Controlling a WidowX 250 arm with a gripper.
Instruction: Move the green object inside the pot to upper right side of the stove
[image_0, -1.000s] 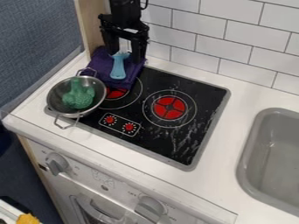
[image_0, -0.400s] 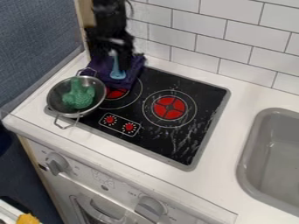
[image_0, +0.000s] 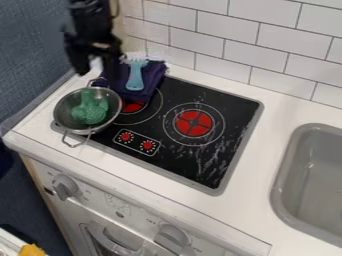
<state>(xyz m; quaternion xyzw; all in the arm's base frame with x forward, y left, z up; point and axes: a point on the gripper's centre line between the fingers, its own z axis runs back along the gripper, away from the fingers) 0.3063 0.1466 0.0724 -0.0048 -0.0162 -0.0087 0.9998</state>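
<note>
With the tool (image_0: 97, 69) spread apart and empty above the pot's far side, the reach seems in hand; next it should centre over the green object (image_0: 89, 110) inside the pot (image_0: 64, 105) and lower.

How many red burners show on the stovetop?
2: the right burner, uncovered, and the left burner, partly behind the metal pot. The pot or purple cloth might hide others.

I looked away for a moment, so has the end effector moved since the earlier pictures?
Yes, the end effector has moved left in the view, from over the unmoved blue brush to nearer the metal pot.
</note>
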